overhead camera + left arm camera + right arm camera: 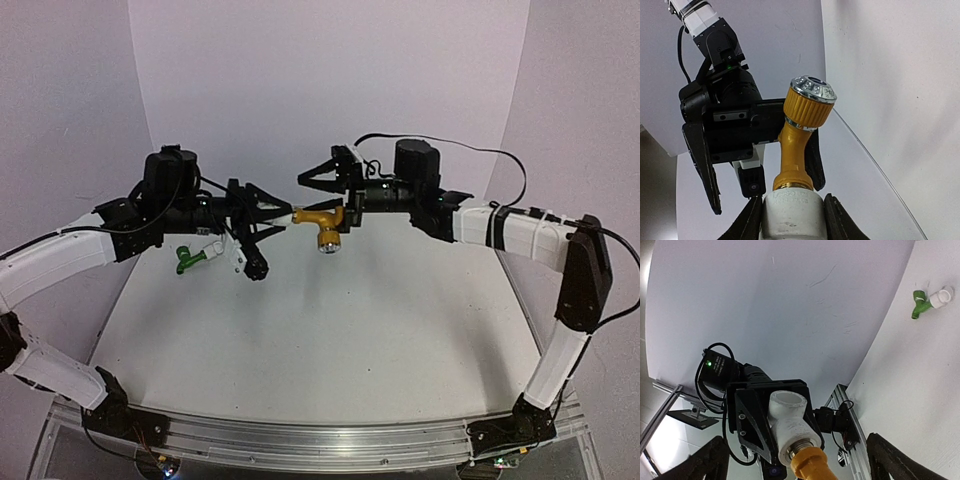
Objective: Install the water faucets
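Left gripper (280,214) clamps white fitting (792,212), right gripper (800,462) stands wide; yellow tap (322,222) looks light, rigid, best gripped at its neck.

Soft, even light with a purple cast; only faint shadows fall on the table (300,330). The overhead view is slightly blurry, its edges bowed. Chrome on the yellow tap (796,145) glints

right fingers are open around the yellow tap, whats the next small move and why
Probably close the right gripper on the yellow faucet and screw it in tighter. Its fingers stand wide on either side without touching it, the left gripper clamps the white pipe fitting, and what looks like bare metal thread shows at the joint.
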Available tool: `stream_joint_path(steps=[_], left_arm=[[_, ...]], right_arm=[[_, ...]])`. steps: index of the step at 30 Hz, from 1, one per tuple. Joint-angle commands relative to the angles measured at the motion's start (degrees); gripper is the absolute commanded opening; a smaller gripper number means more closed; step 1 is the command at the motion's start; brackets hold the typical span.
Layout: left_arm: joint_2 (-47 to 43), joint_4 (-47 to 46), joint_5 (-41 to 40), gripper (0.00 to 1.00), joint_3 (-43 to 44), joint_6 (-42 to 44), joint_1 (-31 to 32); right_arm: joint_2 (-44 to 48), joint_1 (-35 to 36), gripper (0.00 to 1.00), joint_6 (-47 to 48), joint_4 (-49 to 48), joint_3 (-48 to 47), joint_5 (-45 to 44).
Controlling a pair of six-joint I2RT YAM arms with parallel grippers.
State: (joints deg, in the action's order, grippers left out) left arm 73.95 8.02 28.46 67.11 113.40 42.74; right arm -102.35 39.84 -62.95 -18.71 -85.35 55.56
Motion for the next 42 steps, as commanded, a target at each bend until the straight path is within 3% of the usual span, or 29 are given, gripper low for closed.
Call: stream_joint_path(steps=[1,5,9,16,21,27,30,35,38,42], left_arm=[[-0.55,-5.4,0.04,0.0,0.3,-7.42,1.17],[-2.66,-9.75,1.25,0.0,1.66,-26.93,1.54],[-3.81,-12.76,0.48,0.0,3.65,-47.96,2.02],[-1.36,-14.95,-6.33,0.0,5.92,-94.2,1.74],[-0.82,-12.74,-12.81,0.0,5.1,-130.35,-0.61],[0.32,-9.7,3.11,0.0,4.83,-170.92,-7.7],[0.65,-9.77,9.12,0.0,3.32,-181.5,-8.94],[2.02,-9.83,18.67,0.0,3.43,-190.81,-9.34],[3.82,-9.86,26.83,0.0,3.35,-195.39,-9.34],[2.87,-9.87,30.76,0.0,1.12,-200.29,-9.34]], right_arm=[[14.25,-6.67,0.98,0.7,-5.85,10.11,-4.88],[21.74,-16.44,0.98,2.95,-1.71,19.63,-6.03],[23.73,-24.03,0.98,7.39,-0.98,22.11,-2.49],[26.37,-24.83,0.98,42.63,17.03,14.72,-4.16],[31.96,-23.84,0.98,66.36,20.58,18.88,-11.86],[35.46,-16.51,0.98,87.69,13.33,26.73,-21.54],[33.02,-12.67,0.98,93.13,11.54,25.38,-22.71],[29.37,-7.94,0.98,101.31,4.09,25.07,-22.04],[28.34,-6.14,0.98,111.8,-5.08,29.31,-18.25],[27.01,-3.92,0.98,122.34,-16.99,34.27,-16.74]])
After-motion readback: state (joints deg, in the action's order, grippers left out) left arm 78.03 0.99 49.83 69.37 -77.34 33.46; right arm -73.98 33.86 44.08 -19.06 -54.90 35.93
